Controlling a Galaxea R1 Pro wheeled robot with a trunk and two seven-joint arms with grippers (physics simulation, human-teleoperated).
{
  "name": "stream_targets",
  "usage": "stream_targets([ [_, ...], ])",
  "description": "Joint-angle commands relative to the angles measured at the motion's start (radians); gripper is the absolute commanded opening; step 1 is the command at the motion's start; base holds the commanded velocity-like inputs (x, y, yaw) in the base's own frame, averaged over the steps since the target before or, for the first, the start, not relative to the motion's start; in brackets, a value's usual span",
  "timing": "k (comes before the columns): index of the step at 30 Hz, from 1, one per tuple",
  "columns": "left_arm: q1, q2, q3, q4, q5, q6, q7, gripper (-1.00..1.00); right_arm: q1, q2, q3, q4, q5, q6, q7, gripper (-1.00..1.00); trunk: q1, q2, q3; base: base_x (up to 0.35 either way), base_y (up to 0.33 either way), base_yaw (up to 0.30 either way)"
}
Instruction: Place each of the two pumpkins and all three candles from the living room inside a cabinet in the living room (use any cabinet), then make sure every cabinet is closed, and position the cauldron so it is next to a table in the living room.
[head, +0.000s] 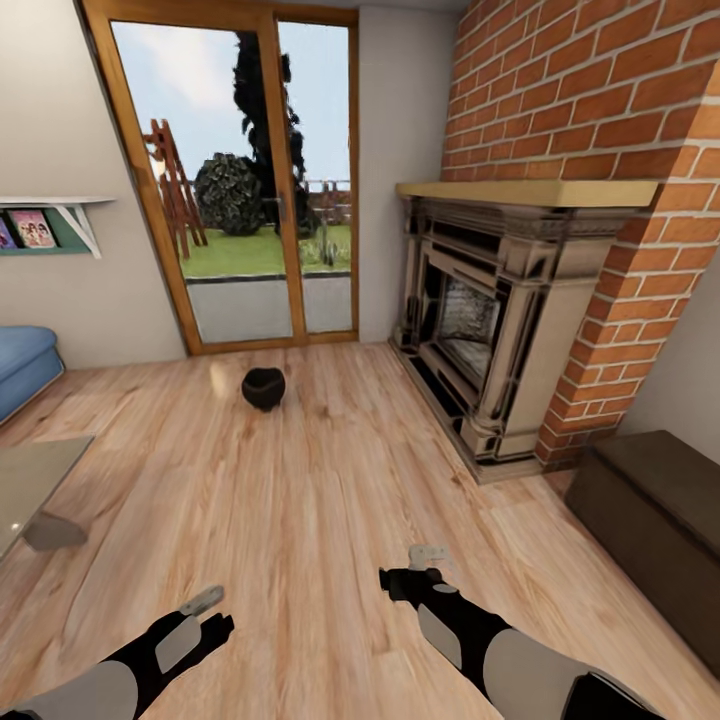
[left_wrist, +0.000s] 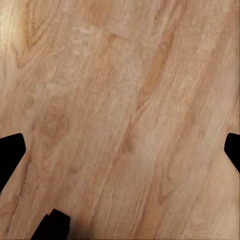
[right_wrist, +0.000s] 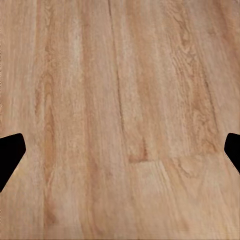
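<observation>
The cauldron (head: 264, 387) is sitting on the wood floor (head: 300, 500) before the glass door (head: 240, 180); the left gripper (head: 205, 615) and right gripper (head: 415, 570) are hanging spread wide, holding nothing.

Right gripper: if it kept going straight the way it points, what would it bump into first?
Most likely the wooden floor. The right wrist camera looks along the right gripper, whose fingertips sit wide apart at the picture's edges, and bare planks lie between them. How far off they are is unclear.
</observation>
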Motion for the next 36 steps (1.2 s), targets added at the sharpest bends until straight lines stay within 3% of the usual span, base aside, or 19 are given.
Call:
stream_targets([
  [1,0.000,0.001,-0.007,-0.003,0.007,0.004,0.007,1.00,-0.001,0.000,0.009,-0.001,-0.008,-0.005,-0.006,1.00,0.001,0.000,-0.001,0.314,0.162,0.000],
  [15,0.000,0.001,-0.007,-0.003,0.007,0.003,0.007,1.00,-0.001,0.001,0.009,-0.001,-0.009,-0.029,-0.005,1.00,0.001,0.000,0.001,0.308,0.180,0.174],
  [36,0.001,0.000,-0.007,-0.004,0.007,0.003,0.008,1.00,-0.001,0.001,0.009,-0.001,-0.009,-0.019,-0.003,1.00,0.001,0.000,0.001,0.307,0.156,0.010],
])
